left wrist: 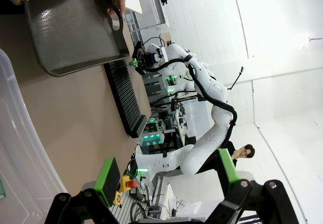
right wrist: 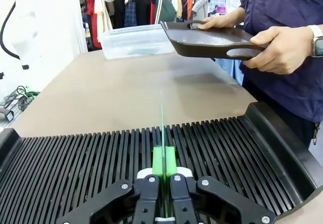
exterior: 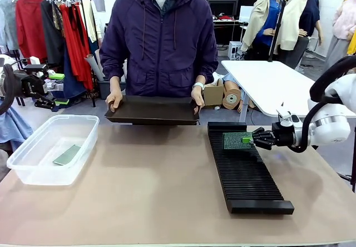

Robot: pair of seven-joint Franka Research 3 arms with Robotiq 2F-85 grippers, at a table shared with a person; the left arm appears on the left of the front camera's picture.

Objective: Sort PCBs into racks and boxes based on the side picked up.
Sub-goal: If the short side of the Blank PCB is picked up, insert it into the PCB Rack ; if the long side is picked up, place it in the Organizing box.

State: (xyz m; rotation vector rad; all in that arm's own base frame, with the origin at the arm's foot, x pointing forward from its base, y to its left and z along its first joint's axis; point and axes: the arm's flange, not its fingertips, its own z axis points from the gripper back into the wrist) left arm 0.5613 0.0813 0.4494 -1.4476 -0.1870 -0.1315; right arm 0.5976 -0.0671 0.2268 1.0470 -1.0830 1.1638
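1. The left claw (left wrist: 166,181) hangs beyond the counter's left edge, its green-padded fingers spread wide with nothing between them.
2. Near the left edge of the counter (exterior: 156,191) sits a clear plastic box (exterior: 33,163). One board (exterior: 67,154) lies flat on its floor, pale face up.
3. At the far edge, around the middle, a person holds a shallow black tray (exterior: 153,111) just above the counter, the person's hands (exterior: 114,99) gripping both of its ends. In the right wrist view the tray is tilted, and the box sits beyond it.
4. On the right half of the counter a long black rack (exterior: 245,177) runs from the far edge toward the near edge, its top crossed by fine slots.
5. Over the far end of the rack, the right claw (exterior: 248,139) is clamped shut on a second green board (exterior: 237,141). In the right wrist view this board stands on edge, seen as a thin green line above the slots. Whether it touches a slot cannot be told.
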